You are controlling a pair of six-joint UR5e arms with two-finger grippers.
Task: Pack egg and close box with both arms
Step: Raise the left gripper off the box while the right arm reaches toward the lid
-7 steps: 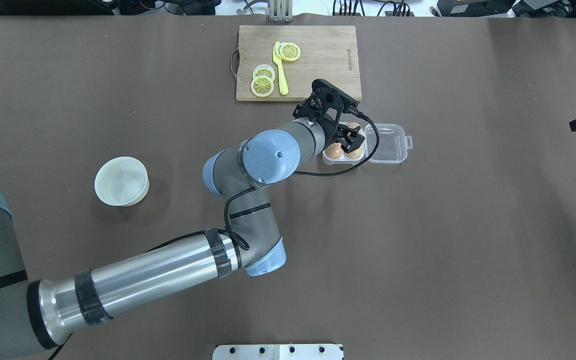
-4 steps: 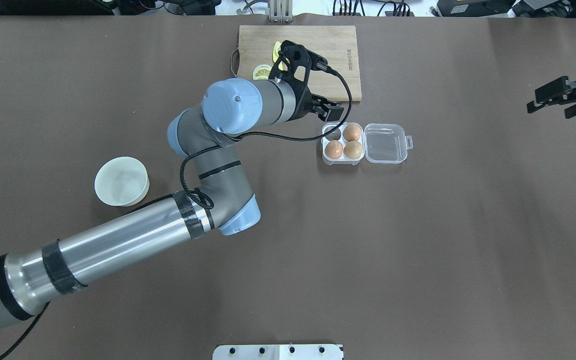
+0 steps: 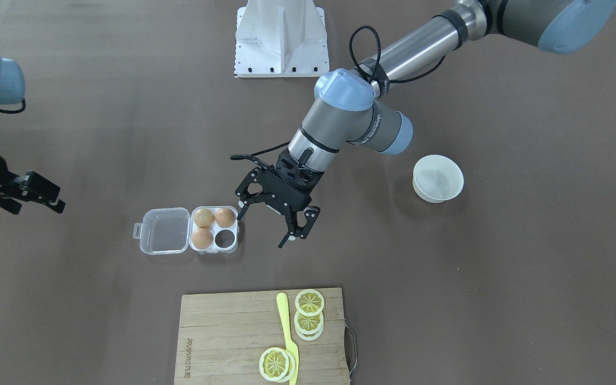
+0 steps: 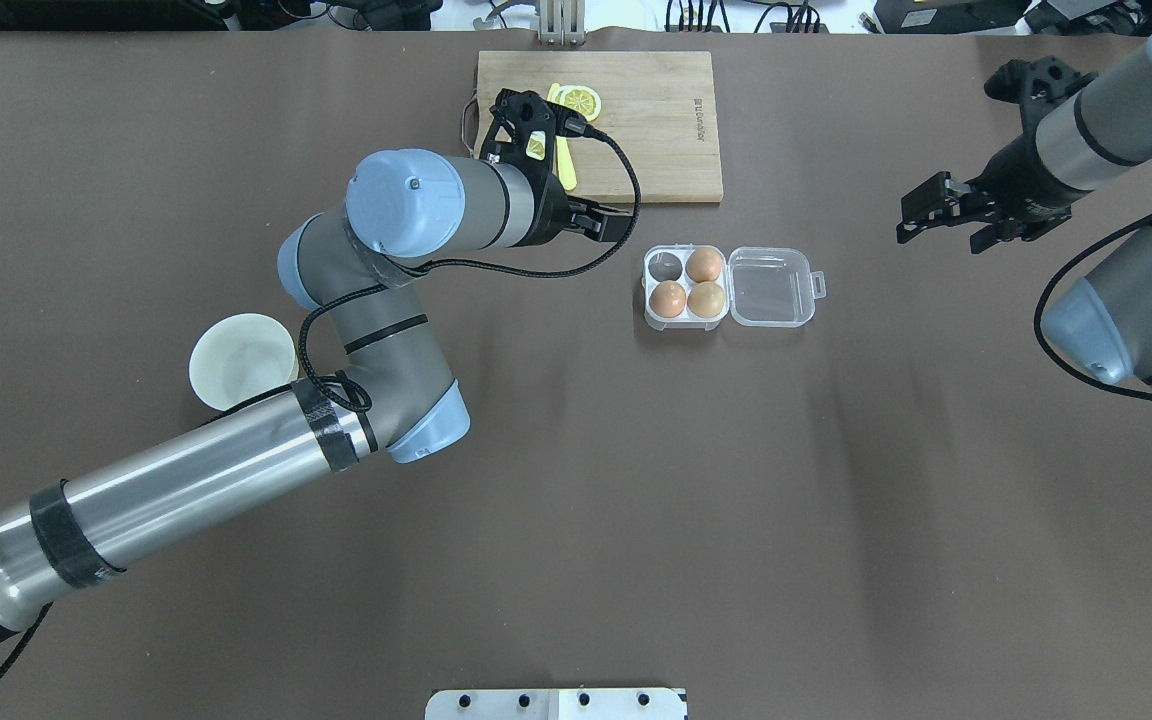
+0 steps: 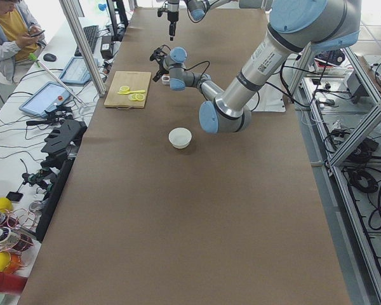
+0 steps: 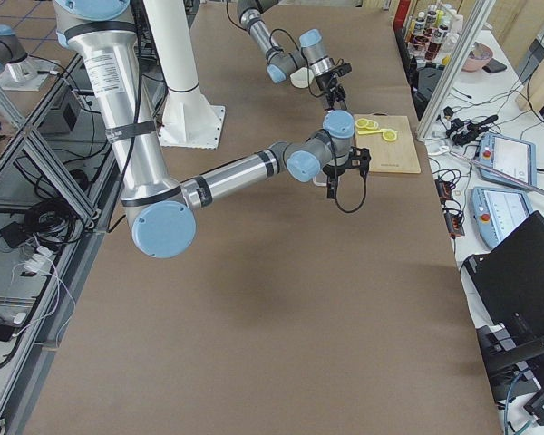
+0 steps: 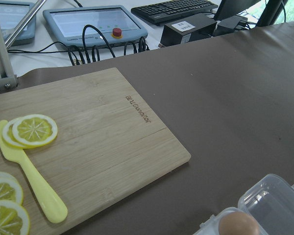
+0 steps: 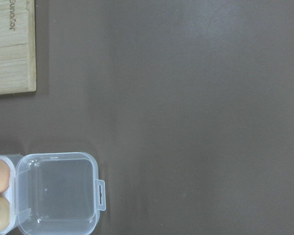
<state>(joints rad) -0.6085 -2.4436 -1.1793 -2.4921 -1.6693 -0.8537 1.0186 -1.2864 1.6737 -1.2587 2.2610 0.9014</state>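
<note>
Facing the robot: left gripper (image 3: 263, 229), spread empty, at the open egg case's (image 3: 163, 231) three o'clock; right gripper (image 3: 56, 197), open, at nine; cutting board (image 3: 222, 331) at five.

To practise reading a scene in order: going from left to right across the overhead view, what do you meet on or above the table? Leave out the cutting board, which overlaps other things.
white bowl → left gripper → box → right gripper
</note>
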